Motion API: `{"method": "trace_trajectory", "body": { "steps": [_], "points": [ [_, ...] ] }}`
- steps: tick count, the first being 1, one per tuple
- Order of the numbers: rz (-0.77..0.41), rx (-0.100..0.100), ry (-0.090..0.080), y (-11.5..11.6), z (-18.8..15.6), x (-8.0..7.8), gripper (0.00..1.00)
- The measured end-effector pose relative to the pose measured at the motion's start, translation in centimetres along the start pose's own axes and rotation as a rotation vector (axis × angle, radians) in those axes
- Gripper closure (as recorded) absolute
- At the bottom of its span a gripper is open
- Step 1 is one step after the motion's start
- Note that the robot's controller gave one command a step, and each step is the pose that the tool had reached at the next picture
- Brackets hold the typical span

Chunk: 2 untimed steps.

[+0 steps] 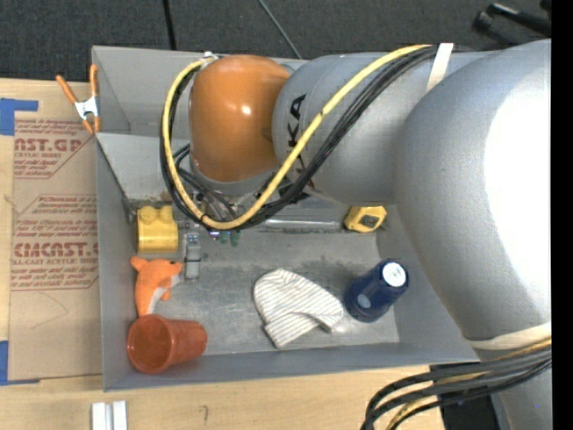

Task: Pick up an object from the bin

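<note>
My gripper reaches down at the left side of the bin, mostly hidden under the arm's orange cover. It stands just right of a yellow toy block and right beside the upper end of an orange toy animal lying on the bin floor. Nothing shows held in it. An orange cup lies on its side in the near left corner, below the toy animal.
A striped grey-white cloth lies crumpled in the middle front. A dark blue bottle with a white cap lies to its right. A yellow tape measure sits at the back, by the arm. The arm covers the bin's right and rear.
</note>
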<state>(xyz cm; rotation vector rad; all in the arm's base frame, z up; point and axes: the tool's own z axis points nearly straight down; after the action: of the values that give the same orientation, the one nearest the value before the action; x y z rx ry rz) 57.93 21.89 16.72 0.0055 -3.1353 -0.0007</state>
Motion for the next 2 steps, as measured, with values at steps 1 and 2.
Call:
{"method": "trace_trajectory", "body": {
  "steps": [1,2],
  "points": [
    [0.002,-0.002,-0.008,-0.1,-0.5,-0.2,0.00],
    [0.199,-0.005,-0.015,0.1,4.3,-0.3,0.00]
  ]
}}
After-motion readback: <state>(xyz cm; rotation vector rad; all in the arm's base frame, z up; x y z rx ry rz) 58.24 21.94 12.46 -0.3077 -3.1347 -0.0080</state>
